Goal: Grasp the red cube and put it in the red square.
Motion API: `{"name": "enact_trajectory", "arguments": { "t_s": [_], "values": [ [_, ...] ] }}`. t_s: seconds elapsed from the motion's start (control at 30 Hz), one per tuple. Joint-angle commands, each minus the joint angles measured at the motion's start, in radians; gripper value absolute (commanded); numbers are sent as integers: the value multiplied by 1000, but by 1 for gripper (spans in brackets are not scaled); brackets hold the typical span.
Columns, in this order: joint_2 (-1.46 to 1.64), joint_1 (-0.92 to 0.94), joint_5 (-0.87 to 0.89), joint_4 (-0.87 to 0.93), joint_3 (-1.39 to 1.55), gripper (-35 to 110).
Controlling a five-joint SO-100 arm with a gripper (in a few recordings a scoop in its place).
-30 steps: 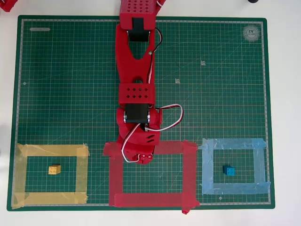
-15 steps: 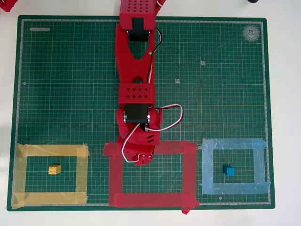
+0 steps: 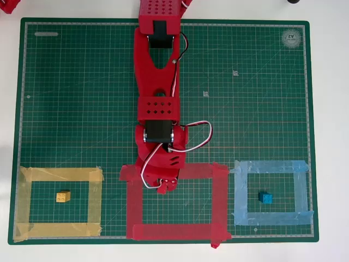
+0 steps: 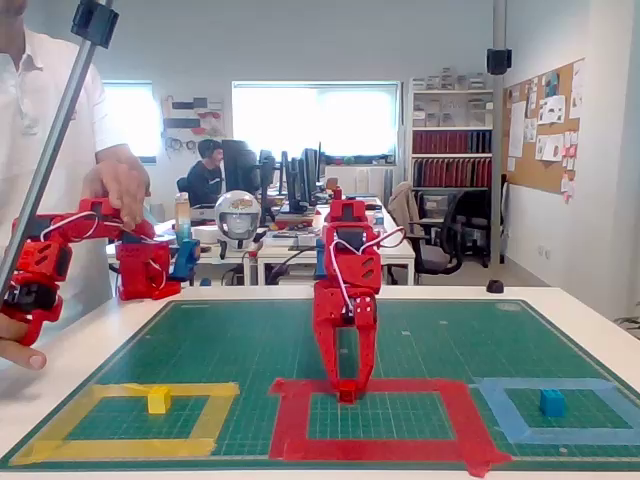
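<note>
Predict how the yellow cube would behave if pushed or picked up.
The yellow cube looks tiny and blocky, so probably light and stiff. It sits flat on the green mat, so a push would likely slide it, not roll it. Its flat sides should suit a pinch.

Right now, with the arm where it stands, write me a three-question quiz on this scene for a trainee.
1. What colour is the tape outline around the yellow cube? A) red B) yellow C) light blue
2. True or false: the blue cube sits inside the light-blue tape outline.
3. Fill in: in the fixed view, the tips of the claw are down at the ___ strip of the red square, counted from that camera.

Key: 1 B; 2 true; 3 far.
</note>
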Motion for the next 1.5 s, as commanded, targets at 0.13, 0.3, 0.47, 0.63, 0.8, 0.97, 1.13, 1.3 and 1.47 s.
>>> {"name": "enact_trajectory", "arguments": {
  "t_s": [0.13, 0.3, 0.47, 0.63, 0.8, 0.97, 1.13, 1.3, 1.47],
  "values": [
    [43, 32, -25, -11, -12, 13],
    [49, 37, -25, -11, -2, 13],
    [66, 37, -25, -11, 20, 9],
    [92, 26, -38, -6, 55, -2],
    [112, 26, -38, 0, 81, -2],
    [132, 29, -31, 69, 69, -1],
    [213, 25, -12, 129, 152, -1],
    [347, -8, -8, 179, 227, -1],
    [391, -34, 29, 373, 133, -1]
  ]
}}
